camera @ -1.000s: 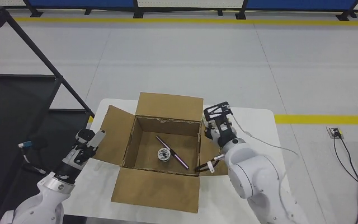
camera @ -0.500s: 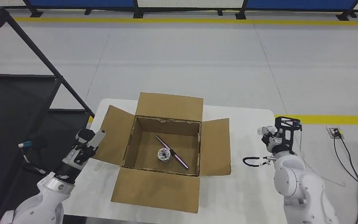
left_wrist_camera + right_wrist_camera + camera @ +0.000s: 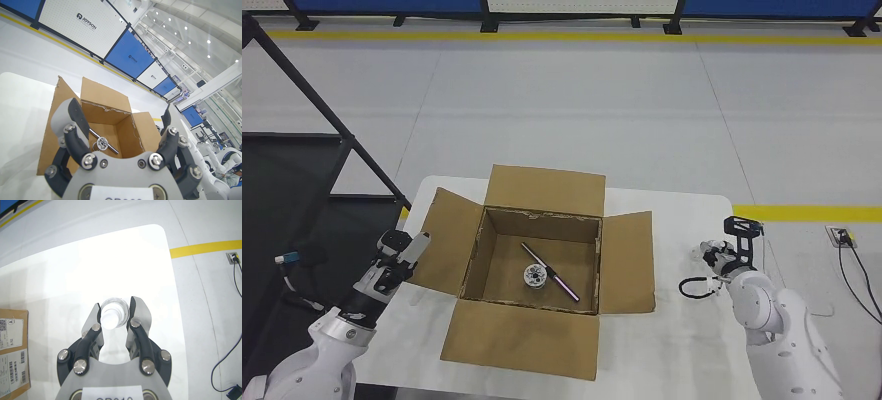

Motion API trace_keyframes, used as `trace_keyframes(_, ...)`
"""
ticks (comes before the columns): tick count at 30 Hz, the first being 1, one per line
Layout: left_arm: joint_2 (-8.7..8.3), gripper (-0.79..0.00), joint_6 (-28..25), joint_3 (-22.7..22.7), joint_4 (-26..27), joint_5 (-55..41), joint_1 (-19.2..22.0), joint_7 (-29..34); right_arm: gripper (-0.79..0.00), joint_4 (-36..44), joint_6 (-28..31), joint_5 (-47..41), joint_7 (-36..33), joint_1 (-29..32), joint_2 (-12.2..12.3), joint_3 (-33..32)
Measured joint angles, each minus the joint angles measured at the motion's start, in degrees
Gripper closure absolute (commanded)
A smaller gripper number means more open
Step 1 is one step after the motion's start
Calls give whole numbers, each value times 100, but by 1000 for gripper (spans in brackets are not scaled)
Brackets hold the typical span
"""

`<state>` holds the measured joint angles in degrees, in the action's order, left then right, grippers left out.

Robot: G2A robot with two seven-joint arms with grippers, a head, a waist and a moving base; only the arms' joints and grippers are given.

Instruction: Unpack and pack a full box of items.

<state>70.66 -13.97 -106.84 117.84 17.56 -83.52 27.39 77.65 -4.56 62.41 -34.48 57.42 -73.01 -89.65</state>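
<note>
The table [image 3: 692,215] carries the main hazard. The right gripper [image 3: 115,302] hangs over its right-hand end, near the rounded corner and the side edge, with its fingers clamped on a small clear bottle [image 3: 113,316] that has a white cap and is seen end-on; I cannot tell whether the base touches the tabletop. If it is let go high or tilted it would likely tip, and a round bottle this near an edge can roll off. The box [image 3: 542,190] is light cardboard and stands open mid-table with its right flap [image 3: 627,262] lying flat toward that arm, so a low pass back could catch the flap and drag the box. The left gripper [image 3: 121,108], jaws wide apart and empty, sits just beside the left flap [image 3: 442,240] and could nudge it likewise. Inside the box a slim rod [image 3: 550,271] lies diagonally with a round metal part [image 3: 534,275] just beside it, perhaps touching, so lifting one may shift the other. Open room lies between the right flap and the bottle, while the box walls leave only a straight-down way in.
</note>
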Motion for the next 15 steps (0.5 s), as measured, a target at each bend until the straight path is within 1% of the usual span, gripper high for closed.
trace_keyframes(3,0,-785,0,0,0,0,0,0,-336,-73,50,-19,-126,-76,12,12)
trace_keyframes(4,0,-785,0,0,0,0,0,0,-462,-94,54,-14,-149,-101,15,22)
trace_keyframes(5,0,-785,0,0,0,0,0,0,-683,-115,56,-12,-163,-124,17,34)
trace_keyframes(6,0,-785,0,0,0,0,0,0,-760,-139,55,-12,-169,-150,18,48)
trace_keyframes(7,0,-785,0,0,0,0,0,0,-785,-153,53,-12,-171,-167,19,59)
trace_keyframes(11,0,-785,0,0,0,0,0,0,-785,-133,6,-12,-149,-212,26,77)
trace_keyframes(14,0,-785,0,0,0,0,0,0,-785,100,-104,-49,34,-155,28,37)
trace_keyframes(15,0,-785,0,0,0,0,0,0,-785,286,-165,-64,146,-92,27,17)
